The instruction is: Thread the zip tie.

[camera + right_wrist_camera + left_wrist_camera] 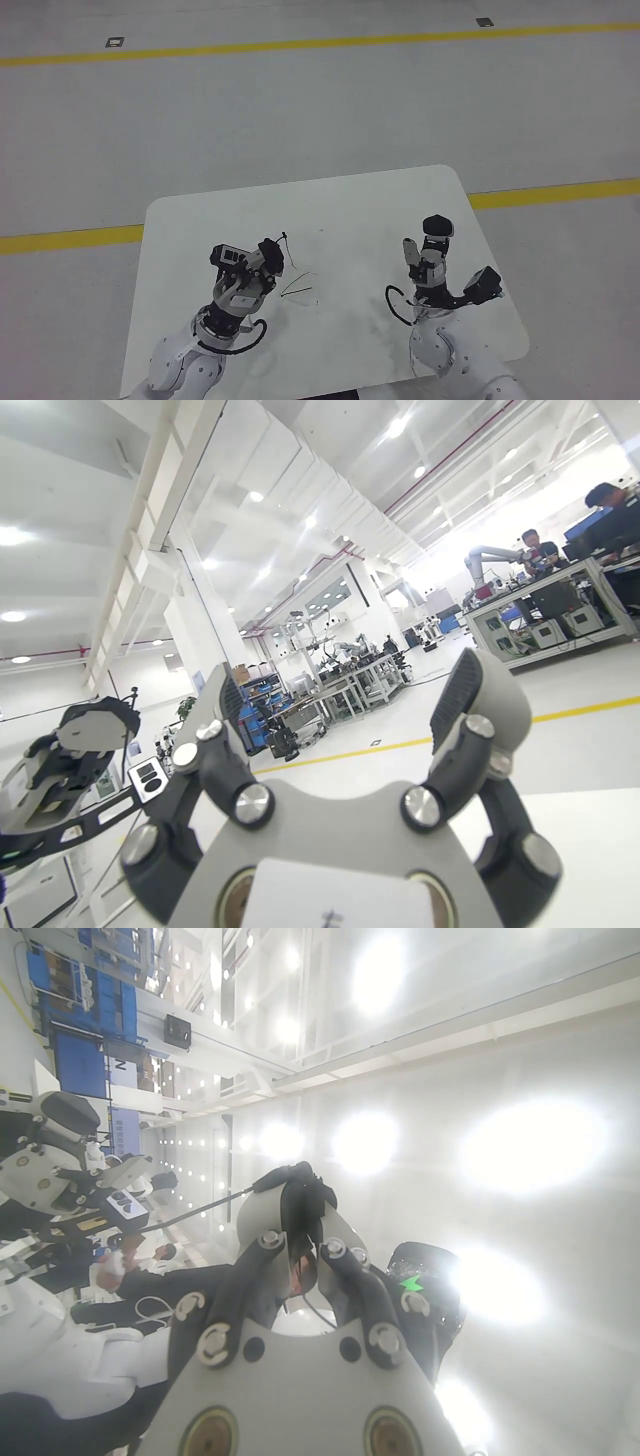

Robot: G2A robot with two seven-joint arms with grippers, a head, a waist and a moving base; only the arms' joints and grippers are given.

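Observation:
My left gripper (271, 256) (303, 1188) is held above the left half of the white table (360, 210), fingers shut on a thin black zip tie (286, 246) (200, 1210). The tie's strap sticks out past the fingertips toward the other arm. My right gripper (424, 238) (345, 690) is raised over the right half of the table. It is open, with a wide gap and nothing between its ribbed pads (452, 690). The two grippers are well apart. The left gripper (75, 740) also appears in the right wrist view, off to one side.
A second thin dark tie (300, 287), bent in a V, lies on the table between the arms. The far half of the table is bare. Grey floor with yellow lines (300, 45) surrounds it.

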